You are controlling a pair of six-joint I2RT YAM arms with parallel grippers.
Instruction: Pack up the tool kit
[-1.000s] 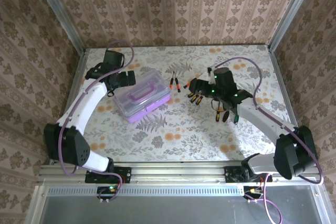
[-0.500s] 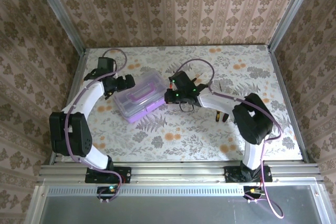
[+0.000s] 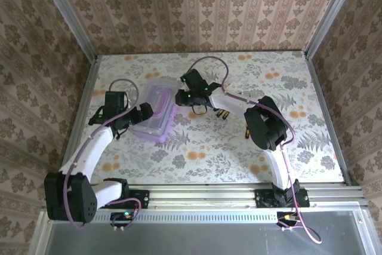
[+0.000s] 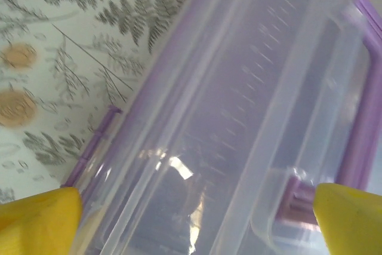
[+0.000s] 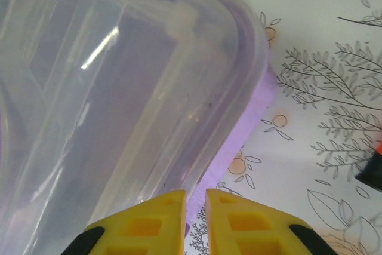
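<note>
Screwdrivers (image 3: 222, 113) lie loose on the worktop (image 3: 203, 159), so packing looks barely begun; left fingers (image 4: 42, 219) spread wide over the case (image 3: 156, 117), right fingers (image 5: 156, 222) nearly closed at its corner.

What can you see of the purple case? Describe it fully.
The case is a small box with rounded corners: a lilac plastic base, a clear ridged lid and a purple handle. It lies slantwise on the flowered table. The lid looks raised, though that is unsure. The open left gripper sits at one end. The right gripper, nearly closed, meets its corner edge.
</note>
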